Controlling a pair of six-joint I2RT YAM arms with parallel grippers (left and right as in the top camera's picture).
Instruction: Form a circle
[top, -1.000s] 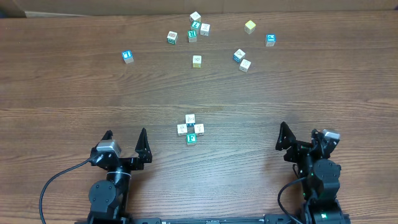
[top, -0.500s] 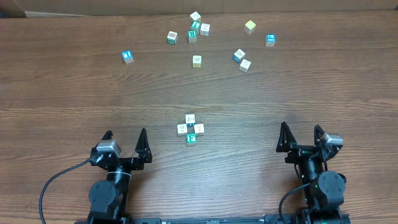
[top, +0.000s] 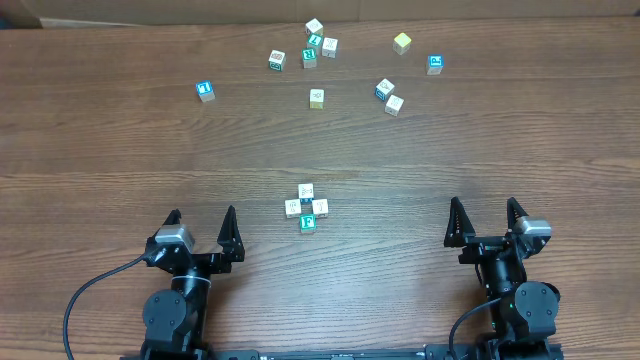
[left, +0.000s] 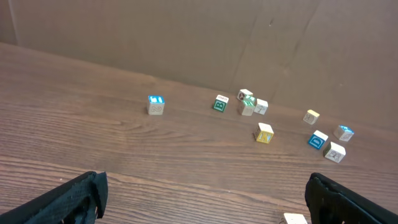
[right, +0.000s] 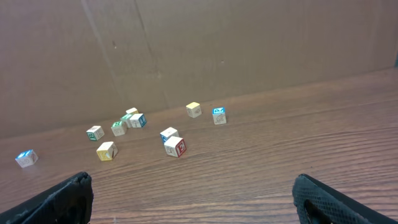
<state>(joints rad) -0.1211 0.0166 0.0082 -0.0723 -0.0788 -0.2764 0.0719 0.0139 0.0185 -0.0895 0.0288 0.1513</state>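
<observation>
The circle is a tight ring of four small cream cubes with blue and green faces, at the middle of the table near the front. My left gripper stands open to its left and a little nearer the front edge, holding nothing. My right gripper stands open well off to the right, also holding nothing. In the left wrist view the black fingers are spread wide, and one cream cube of the ring shows at the bottom edge by the right finger. The right wrist view shows spread fingers over bare wood; the ring is out of that view.
Several loose cubes lie scattered along the far side: a blue one at left, a cluster at centre, a yellow one, a pale yellow one and a pair at right. A cardboard wall stands behind the table.
The right arm has risen slightly and squared up, so both its fingers point straight ahead. The left arm and the cubes have not moved.
</observation>
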